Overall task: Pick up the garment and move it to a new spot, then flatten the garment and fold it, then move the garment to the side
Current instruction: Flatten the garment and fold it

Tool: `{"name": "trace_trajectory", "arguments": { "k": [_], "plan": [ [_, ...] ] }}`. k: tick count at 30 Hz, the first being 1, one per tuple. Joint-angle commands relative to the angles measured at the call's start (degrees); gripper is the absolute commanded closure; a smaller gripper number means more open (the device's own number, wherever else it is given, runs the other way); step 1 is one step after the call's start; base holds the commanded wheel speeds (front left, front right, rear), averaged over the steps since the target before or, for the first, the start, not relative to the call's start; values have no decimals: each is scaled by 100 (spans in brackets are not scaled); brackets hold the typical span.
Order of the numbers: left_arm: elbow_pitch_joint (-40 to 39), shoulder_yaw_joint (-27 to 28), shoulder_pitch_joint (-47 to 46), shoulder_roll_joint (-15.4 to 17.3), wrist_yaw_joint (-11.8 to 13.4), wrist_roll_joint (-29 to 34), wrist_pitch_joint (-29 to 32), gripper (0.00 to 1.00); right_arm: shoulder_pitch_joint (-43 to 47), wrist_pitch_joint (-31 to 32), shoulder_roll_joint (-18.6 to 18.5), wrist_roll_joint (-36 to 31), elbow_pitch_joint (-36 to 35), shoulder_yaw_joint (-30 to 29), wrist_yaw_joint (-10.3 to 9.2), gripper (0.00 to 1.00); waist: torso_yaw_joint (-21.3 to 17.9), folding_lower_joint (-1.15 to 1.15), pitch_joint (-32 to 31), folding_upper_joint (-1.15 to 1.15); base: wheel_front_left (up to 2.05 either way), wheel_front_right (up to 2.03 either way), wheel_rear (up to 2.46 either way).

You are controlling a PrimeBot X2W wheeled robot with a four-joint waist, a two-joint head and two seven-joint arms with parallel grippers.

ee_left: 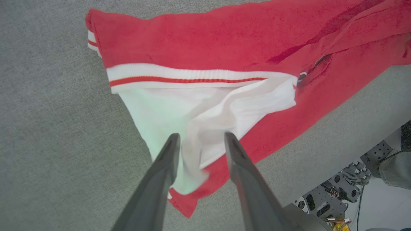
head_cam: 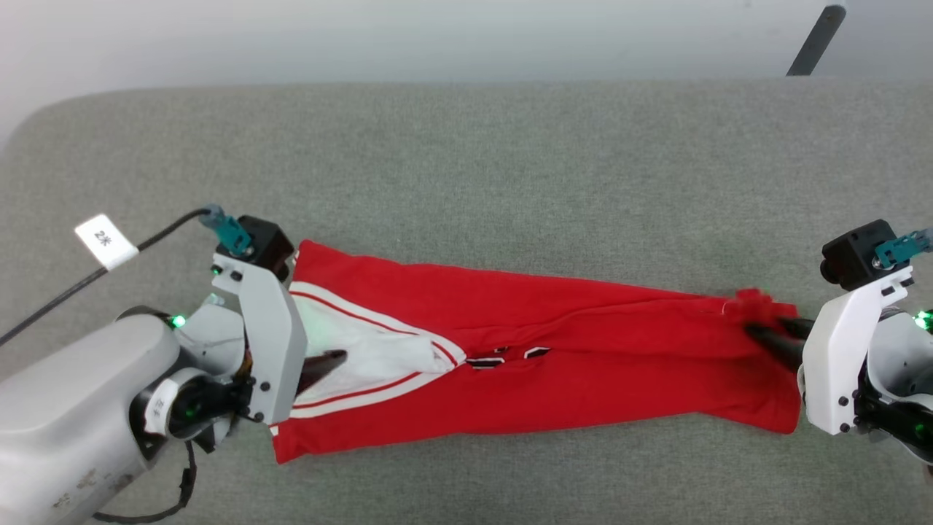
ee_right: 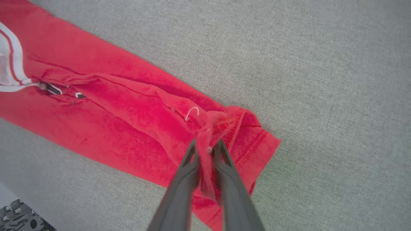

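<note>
The garment (head_cam: 583,343), a red jersey with white sleeve panels and striped trim, lies folded into a long strip across the grey table (head_cam: 466,160). Bits of black lettering peek out mid-strip. At its left end my left gripper (head_cam: 332,359) is open, its fingers standing apart over the loose white sleeve cloth (ee_left: 224,109); in the left wrist view this gripper (ee_left: 201,136) straddles the cloth without pinching it. My right gripper (head_cam: 751,332) is at the right end. In the right wrist view it (ee_right: 206,144) is opening and letting go of a bunched fold of the red hem (ee_right: 221,123).
A black cable with a white tag (head_cam: 106,240) runs off the left arm. A dark pole (head_cam: 816,40) leans beyond the table's far right edge. The robot's metal base (ee_left: 337,189) shows past the table's near edge. Bare grey surface lies beyond the garment.
</note>
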Motion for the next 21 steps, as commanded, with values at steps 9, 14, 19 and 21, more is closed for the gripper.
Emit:
{"name": "trace_trajectory", "arguments": {
  "k": [9, 14, 19, 21],
  "plan": [
    [26, 87, 347, 44, -18, -88, -402, 0, 324, -16, 98, -109, -180, -215, -6, 0, -12, 0, -423, 0, 0, 0, 0],
    [-49, 186, 642, 117, -53, 119, -1153, 0, 651, -222, 189, -138, -321, -459, -6, 0, 8, 0, -654, 0, 0, 0, 0],
    [-79, 385, 1090, 195, -58, 262, -2250, 0, 1122, -639, 320, -270, -452, -707, -6, 0, 23, 0, -861, 0, 0, 0, 0],
    [-85, 407, 1200, 214, -57, 300, -2459, 0, 1225, -728, 348, -309, -480, -742, -6, 0, 28, 0, -898, 0, 0, 0, 0]
  ]
}}
